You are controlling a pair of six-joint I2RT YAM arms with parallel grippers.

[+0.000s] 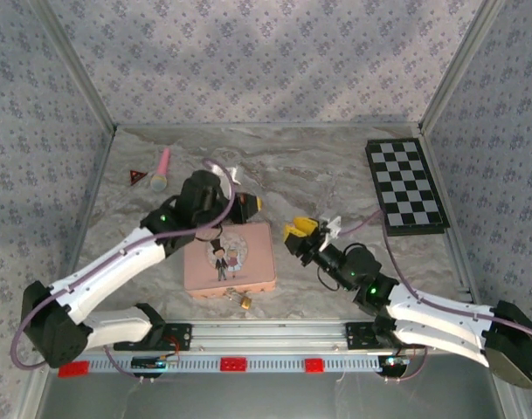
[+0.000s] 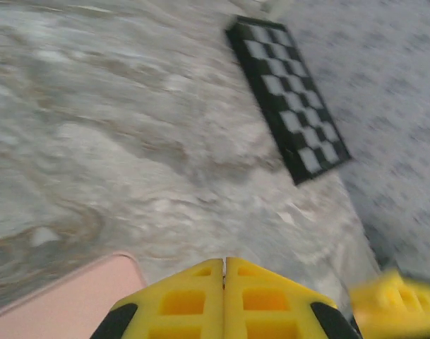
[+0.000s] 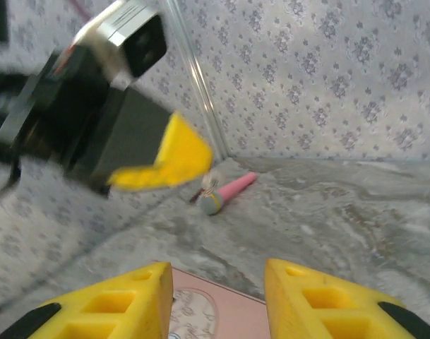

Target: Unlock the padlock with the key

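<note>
The left arm reached forward from its base, its wrist over the far edge of a pink tin [image 1: 229,260]. The left gripper [image 2: 224,296] had its 2 yellow fingers pressed flat together with nothing between them. The right arm stretched in from the other side. The right gripper [image 1: 305,232] was partly open and empty just off the tin's right edge, with the tin's lid showing between its 2 fingers in the wrist view. The 2 grippers sat near each other but apart. The tin lay shut, a cartoon couple on its lid, its contents hidden. The padlock [image 1: 245,301], tiny and brass-coloured, lay across the tin from both sets of jaws, toward the arm bases, right at the tin's near edge; whether it hung from the tin could not be told. A chessboard [image 2: 289,95] lay well ahead of the left jaws. A pink microphone [image 3: 225,192] lay ahead of the right jaws.
</note>
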